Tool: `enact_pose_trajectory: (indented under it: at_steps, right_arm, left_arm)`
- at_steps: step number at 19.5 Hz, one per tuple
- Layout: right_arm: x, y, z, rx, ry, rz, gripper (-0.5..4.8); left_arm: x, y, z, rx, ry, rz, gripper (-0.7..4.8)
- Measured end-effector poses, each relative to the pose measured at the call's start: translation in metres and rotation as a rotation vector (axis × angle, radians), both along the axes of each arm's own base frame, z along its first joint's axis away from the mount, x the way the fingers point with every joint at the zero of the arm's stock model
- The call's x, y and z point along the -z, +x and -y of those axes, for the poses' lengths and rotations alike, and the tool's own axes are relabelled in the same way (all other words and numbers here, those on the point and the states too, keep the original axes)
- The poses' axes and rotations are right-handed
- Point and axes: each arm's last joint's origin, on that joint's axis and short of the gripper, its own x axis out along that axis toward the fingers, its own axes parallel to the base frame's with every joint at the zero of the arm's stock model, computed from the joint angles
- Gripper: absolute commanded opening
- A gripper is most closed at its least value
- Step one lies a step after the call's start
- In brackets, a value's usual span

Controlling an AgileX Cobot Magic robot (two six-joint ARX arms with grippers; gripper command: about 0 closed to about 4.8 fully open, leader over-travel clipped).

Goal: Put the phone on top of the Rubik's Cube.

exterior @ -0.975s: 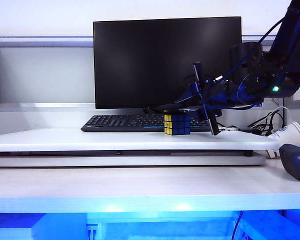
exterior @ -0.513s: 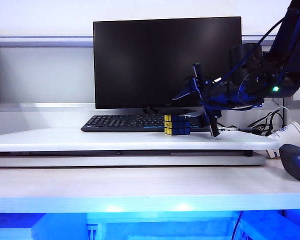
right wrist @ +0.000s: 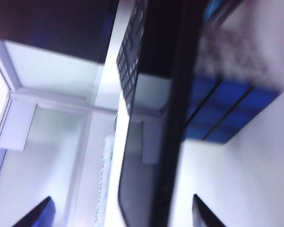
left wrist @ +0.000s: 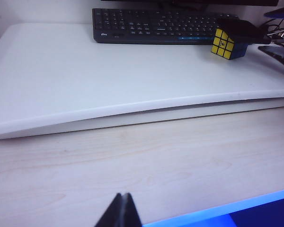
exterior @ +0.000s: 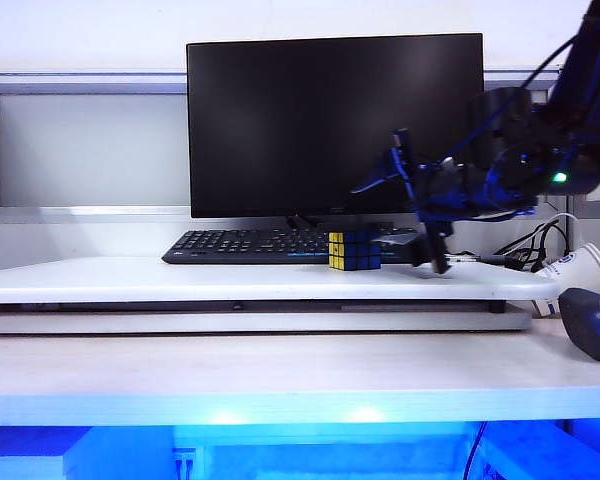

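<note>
With our right gripper (exterior: 420, 205) spread beside the cube (exterior: 354, 249) and our left gripper (left wrist: 119, 213) pressed together, we judge the phone (exterior: 398, 238) stiff, slippery, best pinched by its long edges.

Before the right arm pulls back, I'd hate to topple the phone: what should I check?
1. Thin black phone lies on the small blue-and-yellow Rubik's Cube: ok.
2. Right gripper, beside the cube, jaws wide open: ok.
3. Fingers clear of the phone: cannot tell, wrist view blurred.
4. Phone balanced: cannot tell, it overhangs the cube toward the right gripper.
5. Left gripper shut, over the near table edge, far from the cube: ok.
</note>
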Motion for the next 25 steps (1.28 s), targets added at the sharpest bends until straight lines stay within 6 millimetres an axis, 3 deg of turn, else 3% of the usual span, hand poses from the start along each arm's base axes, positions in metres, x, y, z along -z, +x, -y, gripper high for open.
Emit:
enact_pose_trajectory:
  at_steps: [7,10,12,17,19,21,25]
  right_arm:
    - [0.000,0.006,0.037,0.017,0.004,0.003,3.67]
    - [-0.008,0.007,0.057,0.014,-0.011,0.040,3.41]
    - [-0.022,0.005,0.071,0.021,-0.025,0.086,2.81]
    - [-0.085,-0.014,0.090,0.030,-0.119,0.300,1.24]
    - [-0.101,-0.022,0.096,0.041,-0.180,0.342,0.97]
    - [-0.114,-0.033,0.108,0.060,-0.269,0.344,-0.06]
    - [-0.134,-0.053,0.123,0.076,-0.412,0.356,-0.07]
  left_arm:
    - [0.000,0.000,0.000,0.000,0.000,0.000,-0.03]
    - [0.000,0.000,0.000,0.000,0.000,0.000,-0.02]
    - [0.000,0.000,0.000,0.000,0.000,0.000,-0.03]
    - [0.000,0.000,0.000,0.000,0.000,0.000,-0.02]
    - [0.000,0.000,0.000,0.000,0.000,0.000,-0.02]
    - [0.000,0.000,0.000,0.000,0.000,0.000,-0.03]
    - [0.000,0.000,0.000,0.000,0.000,0.000,-0.02]
